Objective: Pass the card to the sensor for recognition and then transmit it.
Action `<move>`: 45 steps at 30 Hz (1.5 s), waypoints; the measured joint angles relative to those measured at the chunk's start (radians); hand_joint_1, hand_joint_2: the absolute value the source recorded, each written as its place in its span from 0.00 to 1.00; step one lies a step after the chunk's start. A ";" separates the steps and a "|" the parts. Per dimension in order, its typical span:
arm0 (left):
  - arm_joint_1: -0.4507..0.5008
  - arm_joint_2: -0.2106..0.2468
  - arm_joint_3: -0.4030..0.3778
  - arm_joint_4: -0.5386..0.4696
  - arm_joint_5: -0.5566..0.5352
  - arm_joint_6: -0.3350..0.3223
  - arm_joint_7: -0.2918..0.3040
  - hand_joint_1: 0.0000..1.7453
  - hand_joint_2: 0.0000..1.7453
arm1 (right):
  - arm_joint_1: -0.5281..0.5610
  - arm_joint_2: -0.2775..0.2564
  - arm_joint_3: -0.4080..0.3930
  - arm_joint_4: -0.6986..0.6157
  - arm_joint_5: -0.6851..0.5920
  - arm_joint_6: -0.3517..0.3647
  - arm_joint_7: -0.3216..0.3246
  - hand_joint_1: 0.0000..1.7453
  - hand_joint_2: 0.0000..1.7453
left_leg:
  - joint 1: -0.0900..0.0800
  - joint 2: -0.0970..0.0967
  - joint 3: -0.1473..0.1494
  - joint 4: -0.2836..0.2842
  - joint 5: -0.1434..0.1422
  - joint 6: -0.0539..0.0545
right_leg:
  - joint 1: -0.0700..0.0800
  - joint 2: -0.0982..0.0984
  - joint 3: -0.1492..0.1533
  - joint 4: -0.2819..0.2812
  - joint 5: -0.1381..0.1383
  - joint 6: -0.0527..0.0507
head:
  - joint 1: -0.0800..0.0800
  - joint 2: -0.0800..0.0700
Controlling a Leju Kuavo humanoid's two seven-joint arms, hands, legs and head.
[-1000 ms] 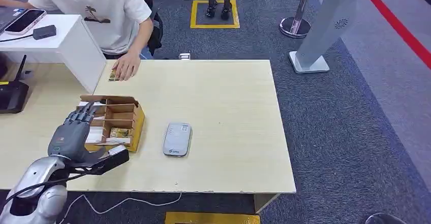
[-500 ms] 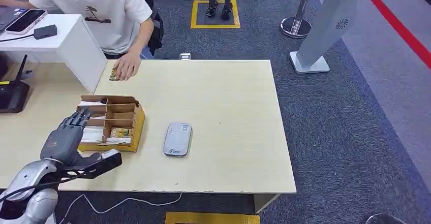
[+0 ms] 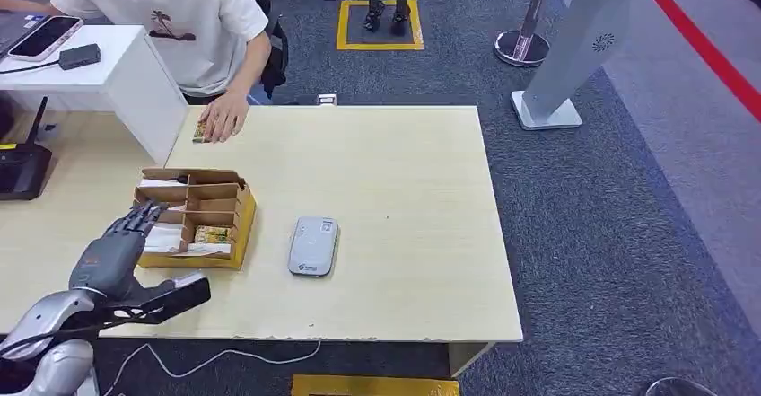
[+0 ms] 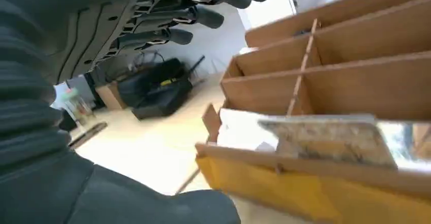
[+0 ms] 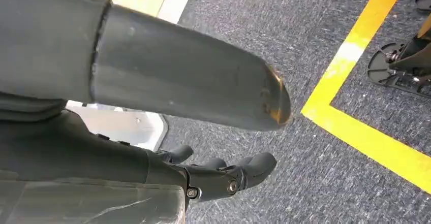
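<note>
1. Just short of the cardboard box (image 3: 193,218), my left hand (image 3: 115,254) hovers over the near-left part of the table (image 3: 395,189). Fingers are spread and straight, thumb out to the side, and nothing is held.
2. Right hand (image 5: 223,176) hangs by my side over the grey carpet. Its fingers are curled a little with nothing in them that I can see, but I cannot tell whether it counts as closed.
3. Beyond my left fingertips, the box is a divided tray with several compartments. One card (image 3: 212,233) with a printed face lies flat in the compartment nearest the sensor side. A pale card or slip sits in the near row closest to my fingers; the left wrist view shows a card (image 4: 328,137) resting across the near wall of the box.
4. Card long axis: it looks to run left-right across my view, roughly parallel to the near table edge. The face is up, and I can't read which end leads.
5. Further right of the box, apart from it, the grey sensor (image 3: 313,245) lies flat with its long axis pointing away from me.
6. Far side of the table: a person's hand (image 3: 223,116) rests on another card.
7. Progress, my judgement: late. My open left hand is drawing back from the box.
</note>
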 joint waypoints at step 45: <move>-0.024 0.069 0.018 0.129 0.050 0.024 0.022 0.00 1.00 | -0.006 -0.016 0.081 0.010 0.000 0.000 -0.001 0.00 0.00 | 0.000 -0.001 0.000 0.000 0.000 0.000 | 0.000 -0.001 0.000 0.000 0.000 0.000 | 0.000 0.000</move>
